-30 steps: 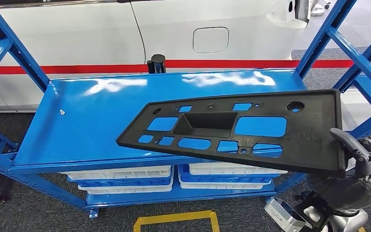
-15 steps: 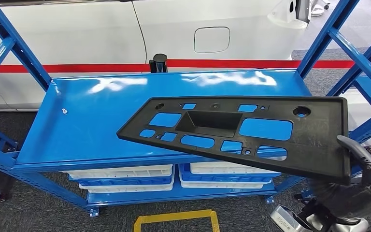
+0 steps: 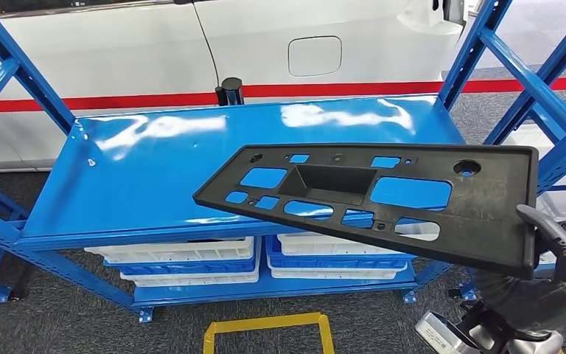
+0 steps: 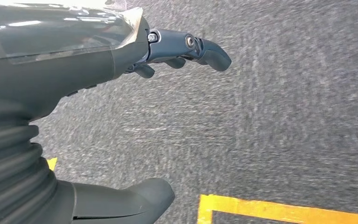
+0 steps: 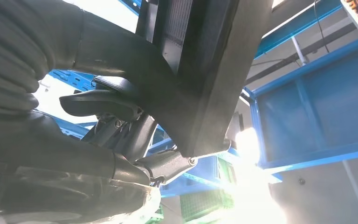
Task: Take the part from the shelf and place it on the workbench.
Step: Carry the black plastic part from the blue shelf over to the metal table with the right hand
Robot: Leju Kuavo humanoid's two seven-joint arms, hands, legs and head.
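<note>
A long flat black plastic part (image 3: 383, 195) with several cut-outs and a recessed pocket hangs in the air over the front of the blue shelf top (image 3: 155, 173). My right hand (image 3: 560, 240) grips its near right corner, thumb underneath. The right wrist view shows that hand (image 5: 121, 126) clamped on the part's dark edge (image 5: 205, 74). My left hand (image 4: 168, 51) hangs over grey carpet, fingers apart and holding nothing.
Blue shelf uprights (image 3: 519, 66) rise at both sides. White and blue trays (image 3: 184, 262) sit on the lower level. A white car (image 3: 265, 44) with a red stripe stands behind. Yellow floor tape (image 3: 265, 328) marks the carpet in front.
The picture has shifted slightly, so the camera moved. The part is still over the front of the shelf top, still in my right hand.
</note>
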